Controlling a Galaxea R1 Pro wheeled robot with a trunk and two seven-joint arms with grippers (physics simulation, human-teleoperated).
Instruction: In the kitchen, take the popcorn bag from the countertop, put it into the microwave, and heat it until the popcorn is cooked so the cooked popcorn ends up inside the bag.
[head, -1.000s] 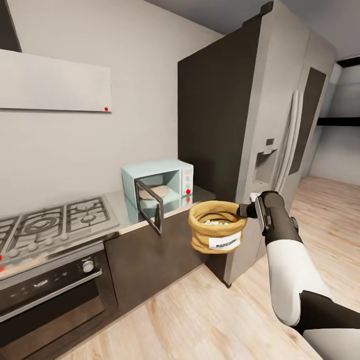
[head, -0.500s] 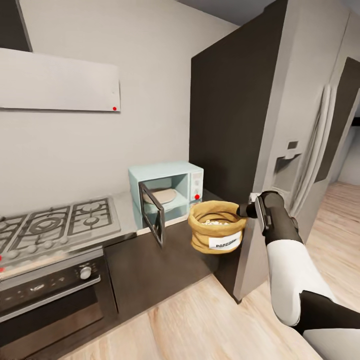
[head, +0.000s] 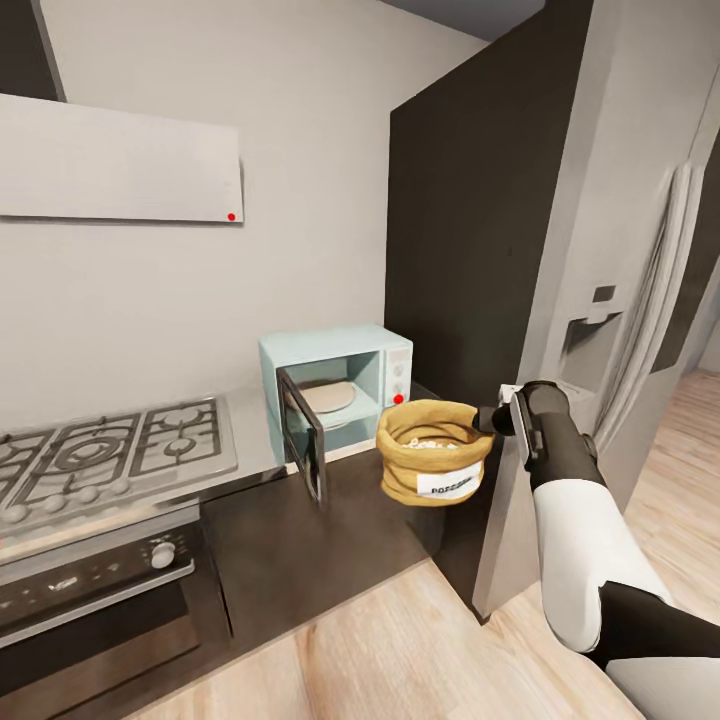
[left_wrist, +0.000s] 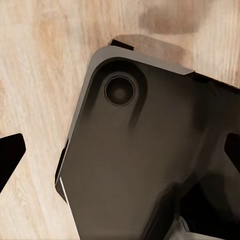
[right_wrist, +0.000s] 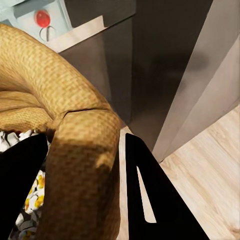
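Tan woven popcorn bag (head: 432, 452), mint-blue microwave (head: 338, 385).

The right gripper (right_wrist: 85, 185) pinches the rolled rim of the popcorn bag (right_wrist: 65, 125), one black finger (right_wrist: 20, 185) inside the sack and the other (right_wrist: 150, 200) outside against the tan weave. Within the bag, whitish-cream popcorn (right_wrist: 27, 200) with yellow flecks lies just beside the inner finger. Past the rim shows a corner of the pale mint microwave (right_wrist: 30, 15) with its round red light (right_wrist: 42, 18), the edge of the countertop (right_wrist: 85, 32), a dark cabinet front (right_wrist: 125, 75), a grey fridge side (right_wrist: 200, 85) and light wooden floor (right_wrist: 210, 165).
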